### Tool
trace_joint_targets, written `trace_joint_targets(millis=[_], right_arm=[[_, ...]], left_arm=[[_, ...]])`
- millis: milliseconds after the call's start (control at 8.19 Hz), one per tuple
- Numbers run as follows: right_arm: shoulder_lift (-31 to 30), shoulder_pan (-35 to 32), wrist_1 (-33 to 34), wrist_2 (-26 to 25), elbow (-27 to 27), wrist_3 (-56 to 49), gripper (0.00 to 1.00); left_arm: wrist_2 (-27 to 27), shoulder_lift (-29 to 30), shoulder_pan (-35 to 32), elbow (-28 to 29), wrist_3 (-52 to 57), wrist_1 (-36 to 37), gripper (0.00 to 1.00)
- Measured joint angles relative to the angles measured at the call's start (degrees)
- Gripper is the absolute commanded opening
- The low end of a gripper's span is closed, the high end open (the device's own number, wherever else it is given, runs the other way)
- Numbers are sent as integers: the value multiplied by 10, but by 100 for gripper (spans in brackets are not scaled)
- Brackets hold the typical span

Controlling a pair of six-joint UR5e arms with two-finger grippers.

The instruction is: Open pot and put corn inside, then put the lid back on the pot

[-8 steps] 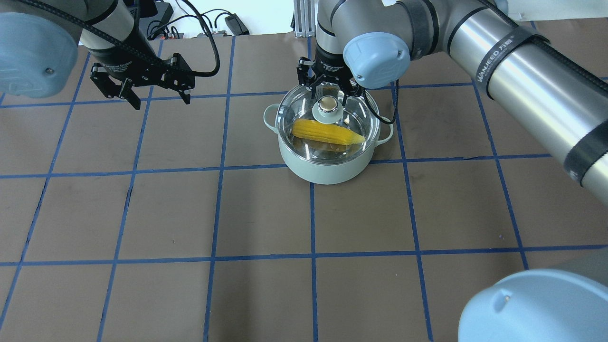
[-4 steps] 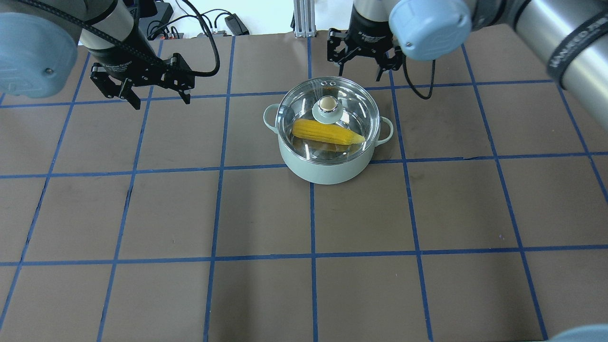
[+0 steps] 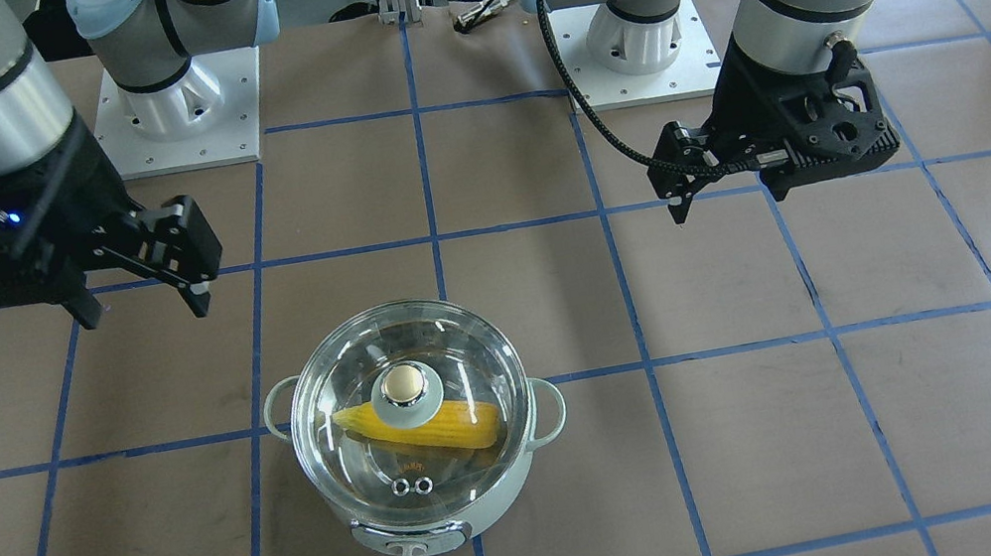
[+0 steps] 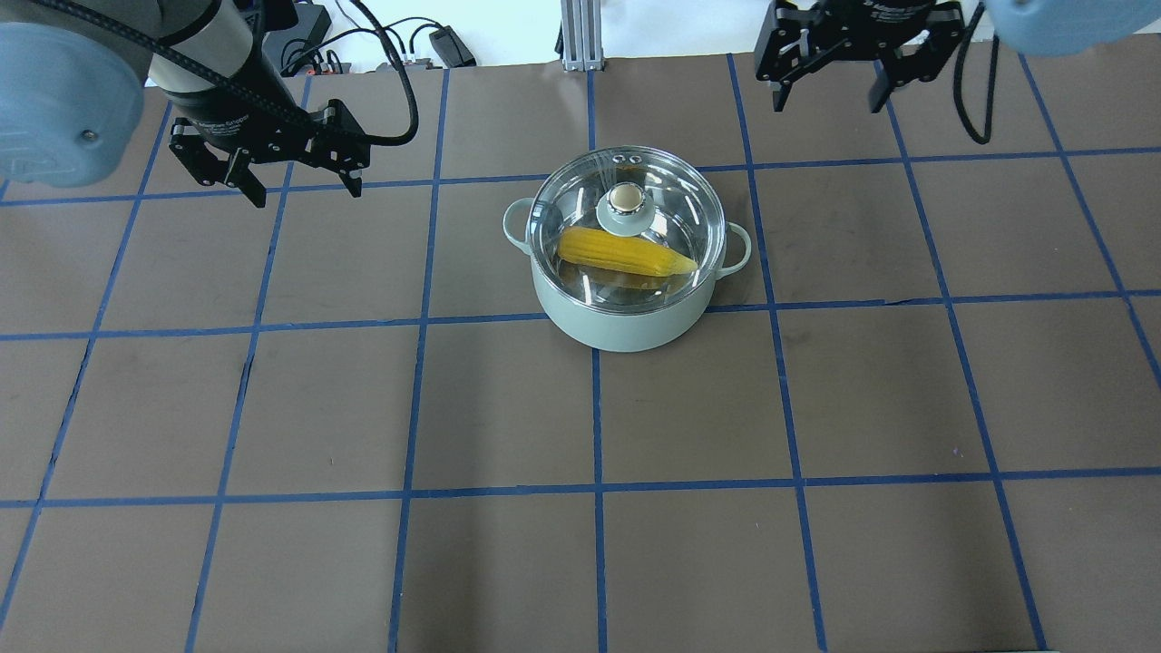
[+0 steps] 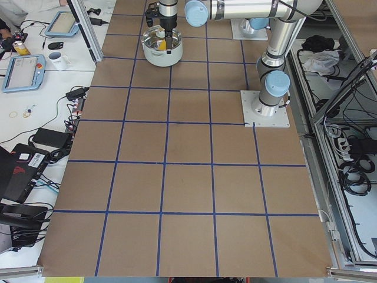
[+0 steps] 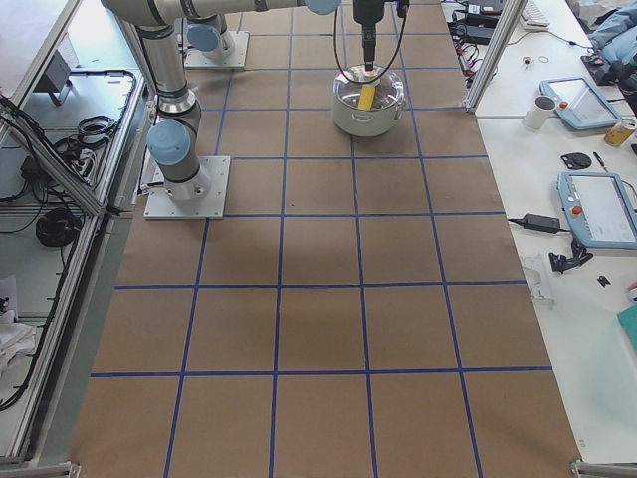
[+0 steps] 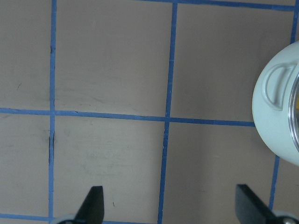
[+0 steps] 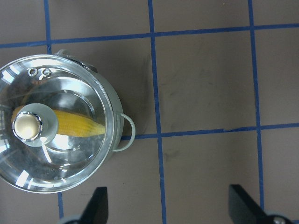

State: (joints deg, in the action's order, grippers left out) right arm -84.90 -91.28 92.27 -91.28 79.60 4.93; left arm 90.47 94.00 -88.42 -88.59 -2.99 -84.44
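Note:
The mint-green pot (image 4: 626, 319) stands mid-table with the glass lid (image 4: 676, 195) resting on it. The yellow corn (image 4: 626, 252) lies inside, seen through the glass. My right gripper (image 4: 828, 100) is open and empty, raised behind and to the right of the pot, well clear of the lid knob (image 4: 624, 201). My left gripper (image 4: 307, 186) is open and empty, far to the pot's left. The right wrist view shows the lid (image 8: 70, 88), the corn (image 8: 77, 123) and a pot handle (image 8: 126, 133). The left wrist view shows only the pot's side (image 7: 275, 107).
Brown table paper with a blue tape grid (image 4: 594, 408) surrounds the pot. The two arm bases (image 3: 175, 110) stand at the table's back edge, with cables (image 4: 435, 41) beyond it. Side benches hold tablets and mugs (image 5: 59, 59).
My right gripper has let go of the lid knob, lifted and moved back and to the right, away from the pot. The lid stays on the pot. The left arm has barely moved.

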Motion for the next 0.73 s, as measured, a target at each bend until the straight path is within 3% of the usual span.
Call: trace_joint_targets(millis=[733], right_arm=[[-30,4,-37,17,25,-24,100]], left_arm=[[0,-8,0,0,0,-5,100]])
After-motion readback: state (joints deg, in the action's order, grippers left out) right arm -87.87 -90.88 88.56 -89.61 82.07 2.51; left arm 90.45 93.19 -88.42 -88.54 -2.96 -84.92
